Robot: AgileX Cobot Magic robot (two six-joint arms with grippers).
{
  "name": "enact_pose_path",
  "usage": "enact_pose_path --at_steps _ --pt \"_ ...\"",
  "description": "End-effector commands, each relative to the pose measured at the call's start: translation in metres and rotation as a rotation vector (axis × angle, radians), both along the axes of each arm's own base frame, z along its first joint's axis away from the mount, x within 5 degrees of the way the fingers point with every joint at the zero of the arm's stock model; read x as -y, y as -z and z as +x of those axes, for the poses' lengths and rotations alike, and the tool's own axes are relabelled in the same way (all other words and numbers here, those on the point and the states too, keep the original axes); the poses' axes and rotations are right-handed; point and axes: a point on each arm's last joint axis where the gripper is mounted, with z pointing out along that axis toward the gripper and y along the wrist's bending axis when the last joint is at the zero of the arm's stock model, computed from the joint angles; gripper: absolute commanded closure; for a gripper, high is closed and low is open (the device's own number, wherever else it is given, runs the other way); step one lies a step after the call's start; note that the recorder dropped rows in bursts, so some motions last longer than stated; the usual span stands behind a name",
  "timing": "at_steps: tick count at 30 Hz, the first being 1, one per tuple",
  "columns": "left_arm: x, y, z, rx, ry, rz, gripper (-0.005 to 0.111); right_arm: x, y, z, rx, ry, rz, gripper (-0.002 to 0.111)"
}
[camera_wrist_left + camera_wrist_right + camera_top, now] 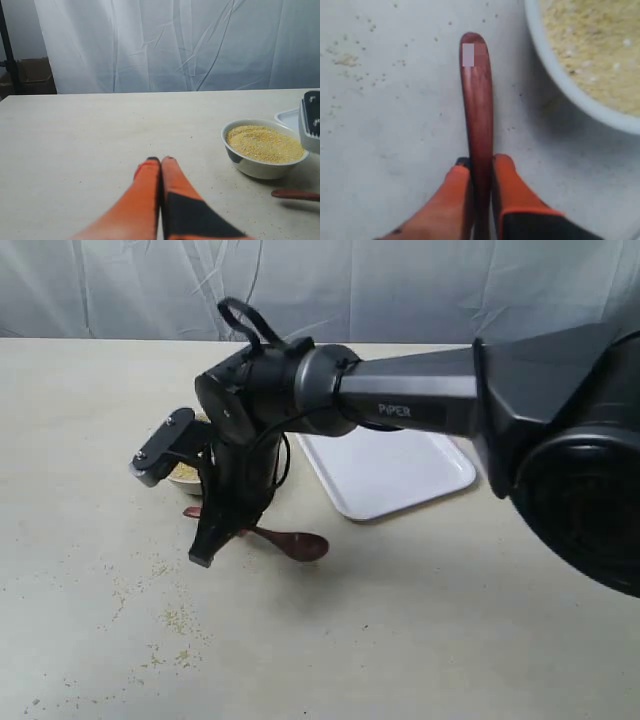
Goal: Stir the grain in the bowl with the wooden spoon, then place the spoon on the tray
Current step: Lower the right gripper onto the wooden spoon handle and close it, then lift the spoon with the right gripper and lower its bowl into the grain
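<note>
Reaching in from the right of the exterior view, the right gripper [212, 540] stands nose-down left of centre over the wooden spoon [295, 543]. The spoon is held just off the table [450, 620], scoop toward the middle of the frame. The bowl [182, 483] is mostly hidden behind the wrist, and the tray [400, 480] sits to its right. Loose specks [170, 625] dot the lower left.

In the left wrist view, the left gripper [160, 161] has its orange fingers pressed together with nothing between them. The grain [264, 142] fills the bowl at the right edge.

The right wrist view settles it: the orange fingers [507, 170] pinch the handle from both sides, back from its rounded tip, just beside the bowl's rim. I'd judge the spoon light, stiff and glossy, apt to swivel in a narrow pinch, so a firm hold on the slim handle suits it.
</note>
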Motion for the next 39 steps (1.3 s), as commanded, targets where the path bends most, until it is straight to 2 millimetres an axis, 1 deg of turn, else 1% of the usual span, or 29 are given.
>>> enact_pose_path --at_steps 1,4,6,7,9,13,15,17,22,26,29,34,36,38,39 --pt "0.000 0.000 0.000 0.006 0.000 0.000 0.107 0.000 -0.065 0.001 0.090 0.019 0.115 0.108" --pt "0.000 0.000 0.000 0.006 0.000 0.000 0.107 0.001 -0.102 0.004 0.134 0.112 0.228 0.108" --pt "0.000 0.000 0.000 0.006 0.000 0.000 0.107 0.004 -0.119 0.008 0.144 0.179 0.298 0.108" --pt "0.000 0.000 0.000 0.006 0.000 0.000 0.107 0.009 -0.126 0.014 0.136 0.243 0.339 0.108" --pt "0.000 0.000 0.000 0.006 0.000 0.000 0.107 0.018 -0.132 0.025 0.104 0.369 0.413 0.108" --pt "0.000 0.000 0.000 0.006 0.000 0.000 0.107 0.042 -0.136 0.055 -0.032 0.676 0.597 0.108" --pt "0.000 0.000 0.000 0.006 0.000 0.000 0.107 0.047 -0.134 0.067 -0.082 0.776 0.683 0.108" --pt "0.000 0.000 0.000 0.006 0.000 0.000 0.107 0.045 -0.132 0.074 -0.114 0.851 0.775 0.108" --pt "0.000 0.000 0.000 0.006 0.000 0.000 0.107 0.039 -0.102 0.089 -0.142 1.108 1.030 0.108" --pt "0.000 0.000 0.000 0.006 0.000 0.000 0.107 0.039 -0.068 0.094 -0.119 1.231 1.179 0.108" --pt "0.000 0.000 0.000 0.006 0.000 0.000 0.107 0.039 -0.043 0.095 -0.116 1.289 1.208 0.108" --pt "0.000 0.000 0.000 0.006 0.000 0.000 0.107 0.032 -0.014 0.093 -0.108 1.322 1.222 0.108" --pt "0.000 0.000 0.000 0.006 0.000 0.000 0.107 0.029 -0.008 0.090 -0.112 1.319 1.207 0.108" --pt "0.000 0.000 0.000 0.006 0.000 0.000 0.107 0.027 -0.007 0.089 -0.113 1.315 1.203 0.108" --pt "0.000 0.000 0.000 0.006 0.000 0.000 0.107 0.027 -0.007 0.088 -0.089 1.284 1.185 0.107"
